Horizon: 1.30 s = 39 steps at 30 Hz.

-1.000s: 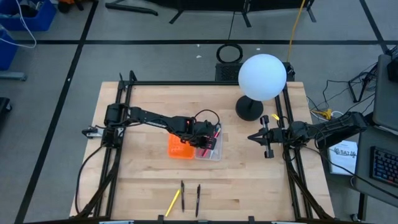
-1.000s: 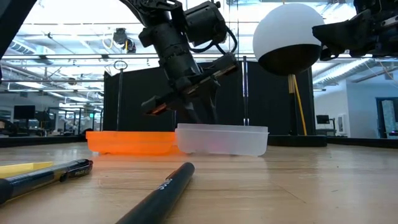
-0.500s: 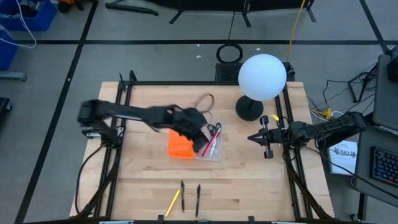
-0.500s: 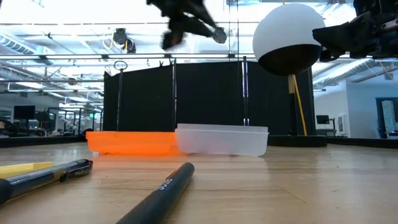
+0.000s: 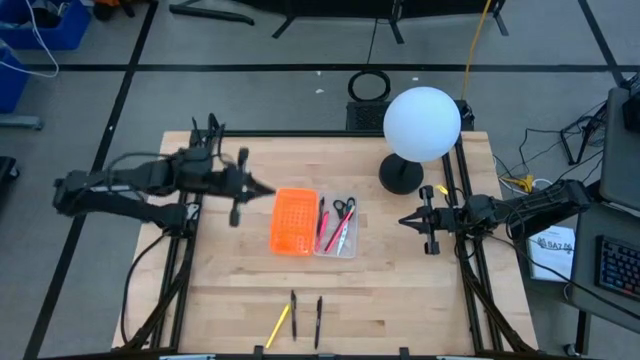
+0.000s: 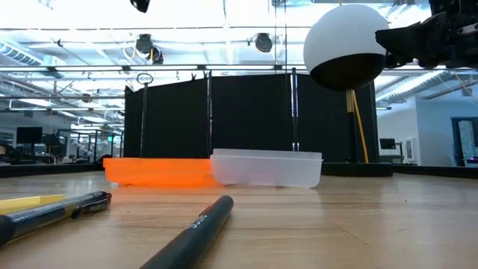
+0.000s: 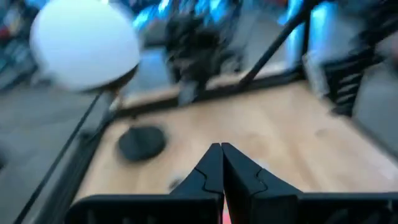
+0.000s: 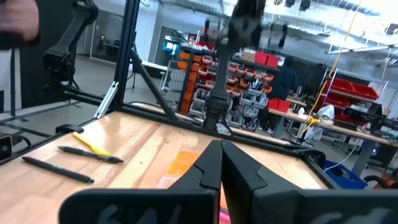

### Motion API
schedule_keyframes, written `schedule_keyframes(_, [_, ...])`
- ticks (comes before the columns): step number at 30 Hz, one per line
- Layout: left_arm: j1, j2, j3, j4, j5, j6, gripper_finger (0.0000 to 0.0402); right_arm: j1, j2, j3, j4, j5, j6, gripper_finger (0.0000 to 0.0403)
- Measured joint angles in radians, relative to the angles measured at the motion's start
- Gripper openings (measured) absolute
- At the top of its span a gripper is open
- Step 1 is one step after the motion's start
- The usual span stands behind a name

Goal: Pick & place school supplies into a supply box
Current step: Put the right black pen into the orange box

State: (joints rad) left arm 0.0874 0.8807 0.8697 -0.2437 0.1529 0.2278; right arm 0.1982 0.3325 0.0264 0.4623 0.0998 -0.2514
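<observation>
The clear supply box (image 5: 337, 230) sits mid-table with red pens (image 5: 323, 216) and black-handled scissors (image 5: 345, 208) lying inside it. The low view shows it as a frosted tray (image 6: 267, 167). Two black pens (image 5: 293, 310) (image 5: 318, 321) and a yellow pencil (image 5: 277, 325) lie on the table near its front edge. My left gripper (image 5: 268, 189) hovers left of the box, shut and holding nothing; its fingers (image 7: 221, 152) meet. My right gripper (image 5: 405, 221) waits at the right side, shut (image 8: 221, 149) and holding nothing.
An orange perforated tray (image 5: 293, 222) lies against the box's left side. A white globe lamp (image 5: 421, 124) on a black base (image 5: 400, 175) stands at the far right. Black frame rails (image 5: 190, 250) run along the table's left and right edges.
My left gripper has risen from over the supply box and drawn back toward the table's left edge, turning to point level toward the right. The scissors and red pens now lie uncovered in the box. The right arm has kept still.
</observation>
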Motion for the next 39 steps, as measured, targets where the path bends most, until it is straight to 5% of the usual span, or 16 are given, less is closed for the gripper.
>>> schedule_keyframes(4, [0.091,-0.040,-0.253,0.390,0.031,-0.128,0.0003,0.000,0.000,0.000,0.046,0.000,-0.037,0.0000])
schedule_keyframes(7, [0.147,-0.046,-0.366,0.477,0.047,-0.196,0.0003,0.000,0.000,0.000,0.062,0.000,-0.058,0.0000])
schedule_keyframes(13, [0.156,-0.140,-0.517,0.675,0.167,-0.063,0.0002,0.000,0.006,0.000,0.009,0.001,-0.069,0.0000])
schedule_keyframes(24, [0.179,-0.446,-0.647,0.519,0.174,-0.047,0.0001,0.000,0.049,0.000,-0.014,0.007,0.127,0.0000])
schedule_keyframes(35, [0.172,-0.462,-0.857,0.672,0.066,-0.110,0.0018,0.000,0.068,0.025,0.156,0.137,0.172,0.0000])
schedule_keyframes(39, [0.172,-0.462,-0.856,0.662,0.015,-0.149,0.0036,0.000,0.151,0.175,-0.045,0.217,0.287,0.0000])
